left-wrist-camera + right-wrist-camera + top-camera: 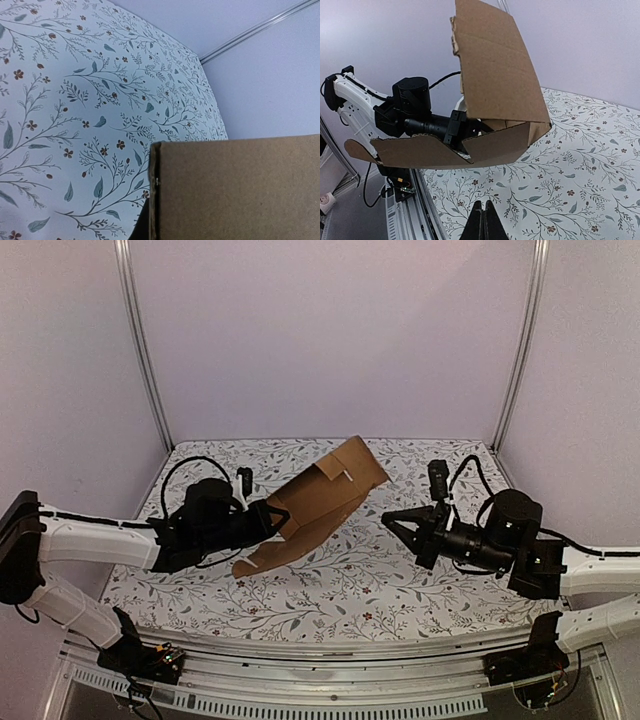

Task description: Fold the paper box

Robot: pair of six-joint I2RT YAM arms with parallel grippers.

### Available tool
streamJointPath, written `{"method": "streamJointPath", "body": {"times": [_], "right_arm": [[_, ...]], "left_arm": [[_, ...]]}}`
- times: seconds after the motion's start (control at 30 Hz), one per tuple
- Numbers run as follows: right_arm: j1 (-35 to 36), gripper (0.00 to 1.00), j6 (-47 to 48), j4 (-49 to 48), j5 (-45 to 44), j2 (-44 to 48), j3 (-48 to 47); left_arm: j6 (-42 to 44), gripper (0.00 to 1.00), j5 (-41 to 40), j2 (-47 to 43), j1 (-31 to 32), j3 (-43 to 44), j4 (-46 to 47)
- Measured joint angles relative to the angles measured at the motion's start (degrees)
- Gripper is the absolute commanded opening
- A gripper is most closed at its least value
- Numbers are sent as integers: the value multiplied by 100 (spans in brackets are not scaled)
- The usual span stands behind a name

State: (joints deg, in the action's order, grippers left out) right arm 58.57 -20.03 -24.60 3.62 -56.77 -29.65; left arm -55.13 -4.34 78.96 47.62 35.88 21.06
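Mid-fold: the paper box (pixel 325 500), half-formed w/ flaps loose, hung above the bench (pixel 400 580), its left edge pinched by the left hand (pixel 270 516). The right hand (pixel 390 517) was pressed together, empty, nr the box but apart. Next prob. called for the right hand to grasp the box's right side.
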Motion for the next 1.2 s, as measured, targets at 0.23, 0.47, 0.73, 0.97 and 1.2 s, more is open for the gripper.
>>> {"method": "streamJointPath", "body": {"times": [0.23,0.47,0.73,0.97,1.2], "right_arm": [[59,0,-2,-555,52,-352,-358],[81,0,0,-887,133,-774,-752],[201,0,81,-1038,125,-1259,-1141],[229,0,87,-1043,-9,-1582,-1145],[251,0,87,-1008,-146,-1670,-1145]], "left_arm": [[-74,0,199,-214,-7,-105,81],[-81,0,282,-308,-7,-122,98],[-76,0,358,-337,-11,-155,109],[-31,0,474,-409,-17,-157,90],[175,0,466,-514,-68,-157,-79]]}}
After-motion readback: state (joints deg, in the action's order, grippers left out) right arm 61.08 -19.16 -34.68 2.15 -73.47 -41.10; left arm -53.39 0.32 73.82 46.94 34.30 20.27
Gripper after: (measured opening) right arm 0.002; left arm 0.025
